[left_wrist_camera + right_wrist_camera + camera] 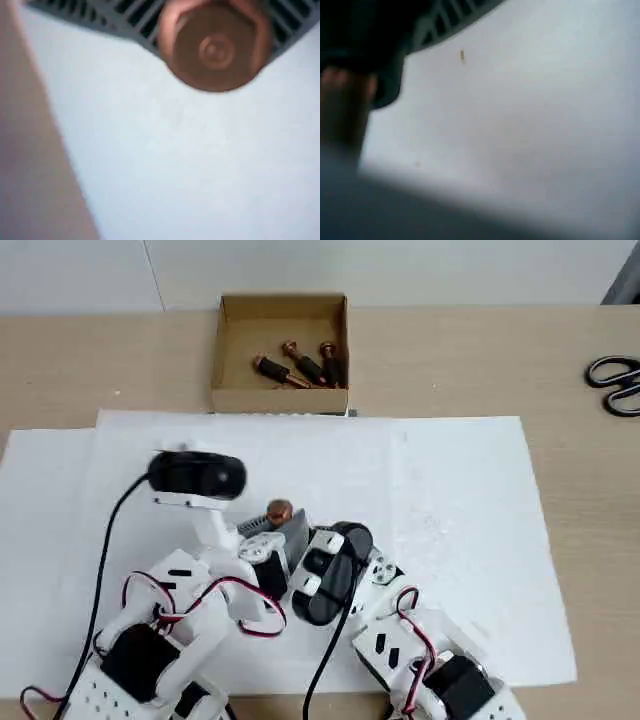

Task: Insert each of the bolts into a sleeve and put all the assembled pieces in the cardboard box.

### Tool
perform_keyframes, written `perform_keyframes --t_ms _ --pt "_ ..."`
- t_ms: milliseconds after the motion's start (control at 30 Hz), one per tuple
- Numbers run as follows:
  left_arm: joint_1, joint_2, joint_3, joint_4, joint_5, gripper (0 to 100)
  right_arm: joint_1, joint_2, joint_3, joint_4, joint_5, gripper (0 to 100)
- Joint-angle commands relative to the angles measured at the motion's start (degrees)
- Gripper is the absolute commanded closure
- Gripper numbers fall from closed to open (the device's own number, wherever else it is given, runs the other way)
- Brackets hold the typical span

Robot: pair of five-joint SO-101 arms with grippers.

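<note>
three assembled copper-and-black bolt-and-sleeve pieces [300,367] lie in the open brown cardboard box [280,400] at the far side of the light wooden surface [480,350]. one more copper-coloured hex-headed metal bolt [279,510] stands head up over the white paper sheet [450,540], right at the tip of the left end effector [285,530]. in the left wrist view the bolt [216,47] rests against that end effector's dark grated inner face, so you can take it as closed narrow on the bolt below the head. the right end effector [318,558] sits just beside it, but you cannot tell whether it is wide or narrow. a brownish cylinder [342,105] at the edge of the right wrist view may be a sleeve; that is unsure.

treat the bolt as small, rigid and dense for its size. its smooth metal will likely slip or swivel in a loose pinch, so squeeze firmly; nothing here looks fragile. hold the shank just under the head and leave the lower end free to enter the sleeve. stiff parts jam rather than flex, so line up the axes before you push. for the box, carry the piece head up so the bolt cannot slide out.
</note>
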Motion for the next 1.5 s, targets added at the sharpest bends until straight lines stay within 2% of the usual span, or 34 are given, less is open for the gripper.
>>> perform_keyframes --t_ms 0,200,400,667,733,900,967,1467 --pt "0.70 -0.62 -2.33 2.81 -1.76 99 0.13 -0.75 -2.29 -1.71 0.53 99.5" --pt "0.88 -0.26 0.92 2.29 -2.02 99 -0.04 -0.75 -2.55 -1.71 0.53 99.5" --pt "0.88 -0.53 7.87 1.67 -5.71 99 -0.04 -0.75 -2.64 -2.77 0.62 99.5" --pt "0.88 -0.62 7.69 2.02 -6.24 99 -0.04 -0.75 -2.55 -3.91 0.62 99.5" --pt "0.88 -0.62 7.60 1.93 -6.24 95 -0.04 -0.75 -2.55 -3.82 0.62 99.5" --pt "0.88 -0.62 6.73 2.46 -6.24 74 0.13 -0.75 -2.55 -3.74 0.62 99.5" --pt "0.88 -0.62 4.26 4.40 -6.24 70 0.22 -0.75 -2.55 -3.65 0.62 99.5" --pt "0.53 -0.62 -11.21 12.75 -6.33 70 0.22 -0.75 -2.11 -3.65 0.62 99.5"
